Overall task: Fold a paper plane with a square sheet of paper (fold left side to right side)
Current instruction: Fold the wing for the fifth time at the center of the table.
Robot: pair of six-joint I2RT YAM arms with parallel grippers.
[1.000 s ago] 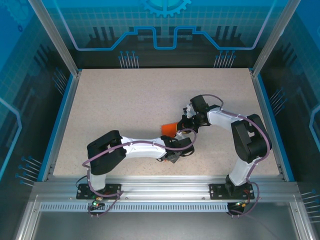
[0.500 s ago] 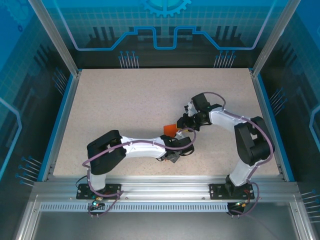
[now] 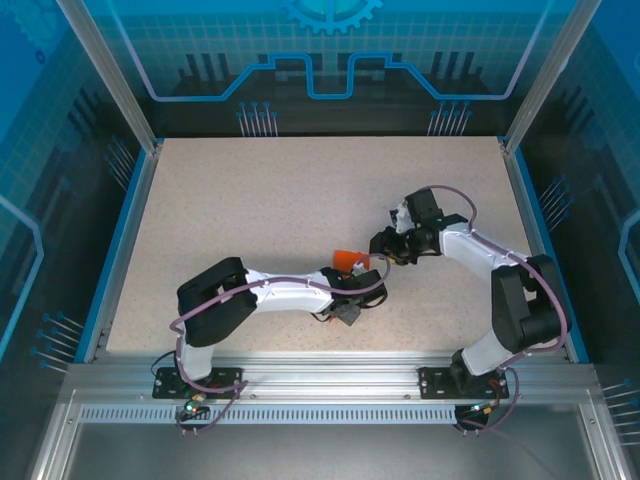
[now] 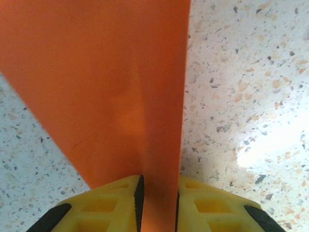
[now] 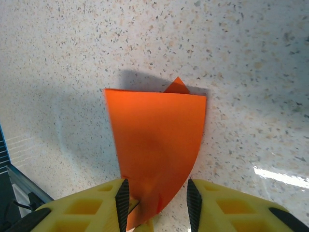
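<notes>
The square sheet of paper (image 3: 347, 260) is bright orange and folded into a small creased shape near the table's middle. My left gripper (image 3: 352, 276) reaches it from the near side. In the left wrist view the orange paper (image 4: 111, 72) runs down between the yellow fingers, and my left gripper (image 4: 158, 205) is partly open around it. In the right wrist view the paper (image 5: 154, 130) stands as a flap with a curved right edge and a small tip behind it. My right gripper (image 5: 157, 195) is open around its lower end, the right pad (image 5: 193, 198) clear of it. From above, the right gripper (image 3: 384, 244) sits just right of the paper.
The speckled tabletop (image 3: 270, 200) stretches wide behind and to the left of the arms. Blue rails (image 3: 122, 240) and metal posts (image 3: 110, 80) border the table. The right arm's elbow (image 3: 530, 300) stands near the right rail.
My right gripper has opened, let go of the paper and drawn back to the right. The paper has sunk lower over the left gripper, which is partly open.
</notes>
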